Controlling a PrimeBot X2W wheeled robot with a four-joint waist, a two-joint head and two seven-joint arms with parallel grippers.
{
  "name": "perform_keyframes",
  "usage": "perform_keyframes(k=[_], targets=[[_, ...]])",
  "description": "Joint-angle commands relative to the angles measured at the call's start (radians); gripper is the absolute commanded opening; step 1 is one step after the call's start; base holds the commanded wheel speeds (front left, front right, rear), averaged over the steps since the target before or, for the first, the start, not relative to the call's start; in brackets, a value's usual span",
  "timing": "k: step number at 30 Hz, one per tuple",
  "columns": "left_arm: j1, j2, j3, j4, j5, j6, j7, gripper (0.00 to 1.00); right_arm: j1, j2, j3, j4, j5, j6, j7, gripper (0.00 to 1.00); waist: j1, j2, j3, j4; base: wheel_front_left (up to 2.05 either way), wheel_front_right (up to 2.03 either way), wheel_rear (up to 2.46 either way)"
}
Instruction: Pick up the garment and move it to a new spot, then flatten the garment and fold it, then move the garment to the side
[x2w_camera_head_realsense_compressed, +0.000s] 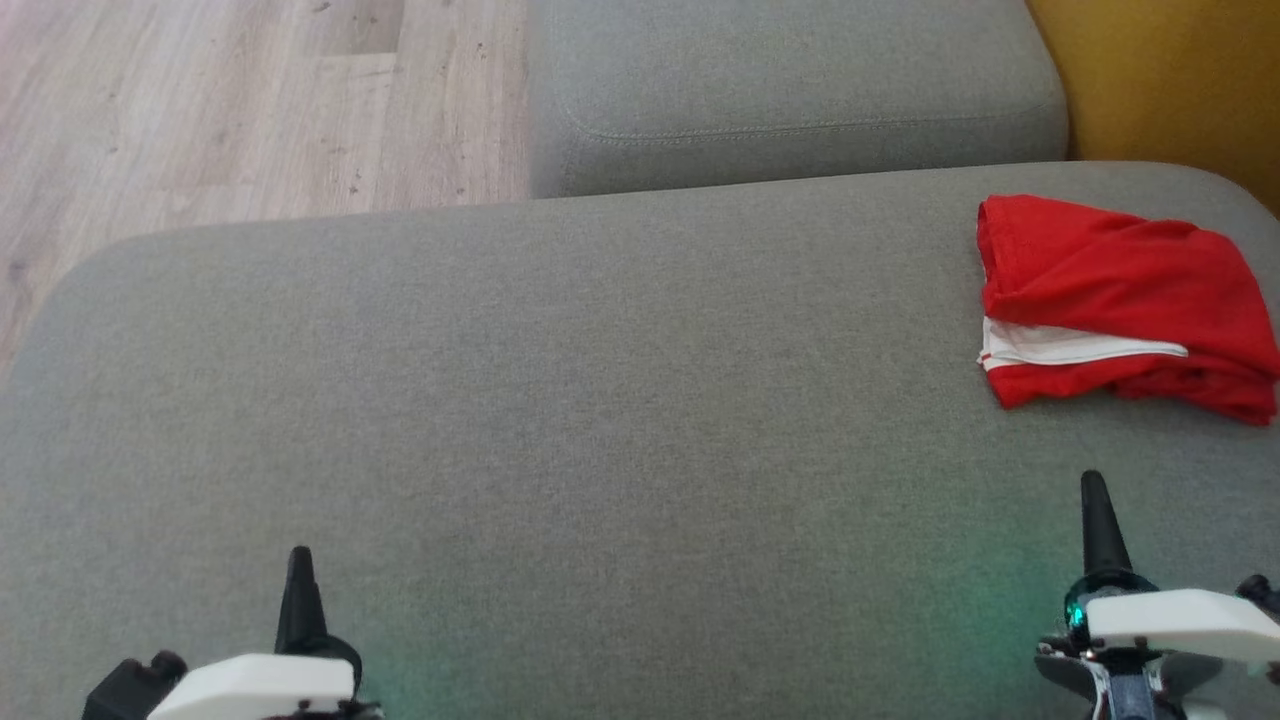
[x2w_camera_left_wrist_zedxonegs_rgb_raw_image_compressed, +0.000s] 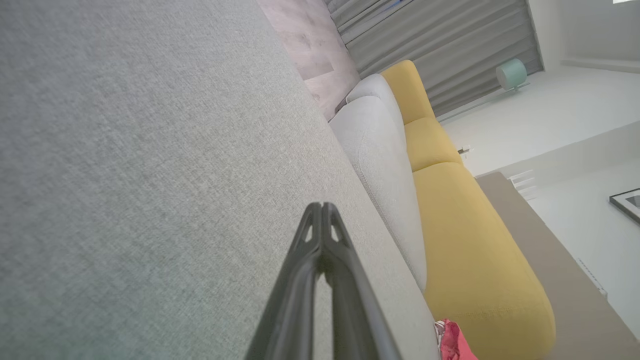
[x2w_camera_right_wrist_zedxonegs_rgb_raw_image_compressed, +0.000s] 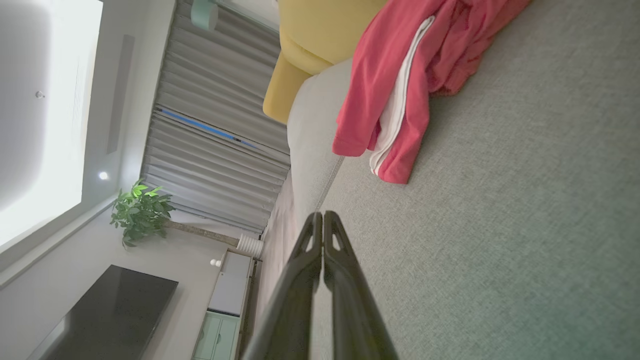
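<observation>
Straight ahead of the robot lies a broad grey seat cushion (x2w_camera_head_realsense_compressed: 600, 400), its woven surface flat and smooth. The garment (x2w_camera_head_realsense_compressed: 1120, 300), red with a white band along one edge, rests on the far right part of this cushion as a loosely folded, slightly rumpled bundle. It sits close to the cushion's right edge, near the yellow upholstery (x2w_camera_head_realsense_compressed: 1160, 70) at the upper right corner.

The left gripper (x2w_camera_head_realsense_compressed: 299, 560) appears at the lower left of the head view, above the cushion and well apart from the garment. Its two dark fingers are pressed together along their length, tips meeting, with nothing between them.

The right gripper (x2w_camera_head_realsense_compressed: 1093, 485) appears at the lower right, its fingers pointing up toward the garment but separated from it by a stretch of bare cushion. Its jaws are likewise closed tight and empty, as its own wrist view makes plain.

Beyond the main cushion sits a second grey cushion (x2w_camera_head_realsense_compressed: 790, 90), and pale wooden floor (x2w_camera_head_realsense_compressed: 250, 100) shows at the upper left. The right wrist view also takes in grey pleated curtains (x2w_camera_right_wrist_zedxonegs_rgb_raw_image_compressed: 215, 140) and a leafy green plant (x2w_camera_right_wrist_zedxonegs_rgb_raw_image_compressed: 140, 212).
</observation>
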Motion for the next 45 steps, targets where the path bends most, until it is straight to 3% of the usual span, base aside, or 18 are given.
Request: perform_keyframes(k=[1,39,45], targets=[[-0.065,0.013,0.041,-0.023,-0.029,-0.011,0.009,0.00,-0.059,-0.024,0.010,-0.031,0.032,-0.001,0.009,0.00,0.0000,0.0000,0.001,-0.001,0.00,0.00,0.00],[-0.166,0.010,0.160,0.013,-0.465,-0.090,0.121,0.00,-0.149,-0.024,-0.046,-0.014,0.462,-0.001,0.121,0.00,0.0000,0.0000,0.029,-0.018,0.00,0.00,0.00],[-0.167,0.008,0.164,0.014,-0.468,-0.091,0.125,0.00,-0.150,-0.022,-0.049,-0.014,0.465,-0.001,0.125,0.00,0.0000,0.0000,0.029,-0.018,0.00,0.00,0.00]])
